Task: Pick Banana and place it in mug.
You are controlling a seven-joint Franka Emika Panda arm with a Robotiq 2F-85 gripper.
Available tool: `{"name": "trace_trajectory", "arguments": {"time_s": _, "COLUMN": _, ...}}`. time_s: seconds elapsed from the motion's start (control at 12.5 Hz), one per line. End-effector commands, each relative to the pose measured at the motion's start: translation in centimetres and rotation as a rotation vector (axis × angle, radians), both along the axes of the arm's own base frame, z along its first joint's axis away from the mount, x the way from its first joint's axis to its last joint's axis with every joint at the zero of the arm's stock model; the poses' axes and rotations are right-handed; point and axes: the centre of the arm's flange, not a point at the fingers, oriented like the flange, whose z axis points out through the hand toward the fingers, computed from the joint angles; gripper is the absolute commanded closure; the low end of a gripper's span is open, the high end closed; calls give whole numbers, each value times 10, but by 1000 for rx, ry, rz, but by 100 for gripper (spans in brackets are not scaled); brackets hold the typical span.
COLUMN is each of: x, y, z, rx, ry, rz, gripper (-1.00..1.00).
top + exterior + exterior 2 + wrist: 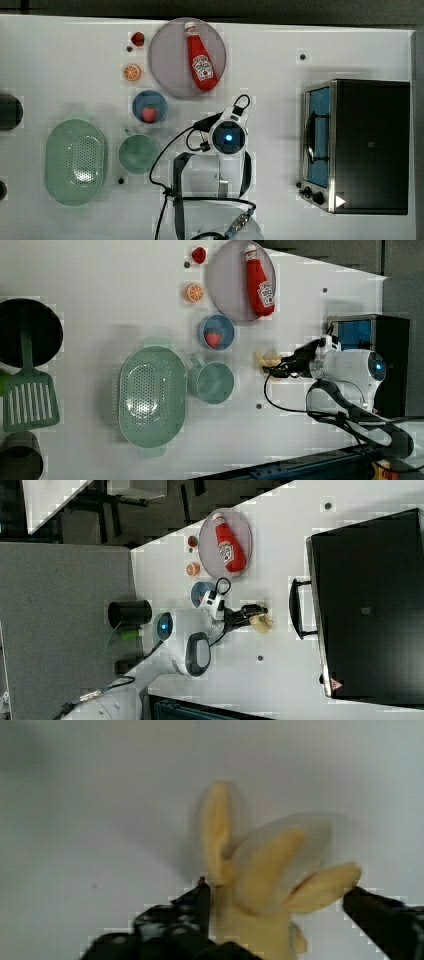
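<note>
The gripper (pixel 275 905) is sitting nearest the wrist camera, its dark fingers (pixel 190 910) spread to either side of the banana (pixel 265 870) without visibly pinching it. The banana is lying on the white table (pixel 100 290), its pale-yellow peel flaps fanning outward. In the left view the banana (pixel 267 360) is resting apart from the mug (pixel 215 382), on the left view's right of it. The mug is standing just beside the perforated basket (pixel 152 397).

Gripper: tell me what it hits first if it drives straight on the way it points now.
The banana: it already sits between the open fingers of the gripper, with the white table right behind it, though depth is hard to judge.
</note>
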Motion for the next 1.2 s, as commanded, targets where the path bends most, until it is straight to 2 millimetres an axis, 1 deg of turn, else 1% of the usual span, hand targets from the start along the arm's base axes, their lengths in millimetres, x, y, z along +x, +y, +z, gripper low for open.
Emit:
{"name": "trace_trajectory", "arguments": {"time_s": 0.08, "x": -2, "y": 4, "z": 8, "rx": 7, "ry": -4, "rz": 70, "gripper": -15}}
{"name": "trace_trajectory", "arguments": {"time_s": 0.16, "x": -2, "y": 2, "z": 7, "rx": 6, "ry": -2, "rz": 66, "gripper": 5}}
{"name": "trace_trajectory", "arguments": {"time_s": 0.24, "x": -2, "y": 1, "z": 9, "rx": 6, "ry": -6, "rz": 65, "gripper": 30}}
{"name": "trace_trajectory", "arguments": {"time_s": 0.32, "x": -2, "y": 0, "z": 11, "rx": 5, "ry": -8, "rz": 63, "gripper": 36}}
{"name": "trace_trajectory", "arguments": {"time_s": 0.48, "x": 1, "y": -4, "z": 16, "rx": 1, "ry": -19, "rz": 52, "gripper": 36}}
{"name": "trace_trajectory", "arguments": {"time_s": 0.56, "x": 4, "y": -8, "z": 28, "rx": -2, "ry": -40, "rz": 42, "gripper": 36}}
{"name": "trace_trajectory", "arguments": {"time_s": 0.64, "x": 8, "y": -11, "z": 46, "rx": -4, "ry": -62, "rz": 35, "gripper": 36}}
{"name": "trace_trajectory", "arguments": {"time_s": 0.8, "x": 9, "y": -14, "z": 92, "rx": -1, "ry": -47, "rz": 26, "gripper": 36}}
{"name": "trace_trajectory", "arguments": {"time_s": 1.04, "x": 5, "y": -10, "z": 174, "rx": 11, "ry": 29, "rz": 20, "gripper": 36}}
{"name": "trace_trajectory", "arguments": {"time_s": 1.2, "x": 3, "y": 1, "z": 225, "rx": 11, "ry": 34, "rz": 28, "gripper": 36}}
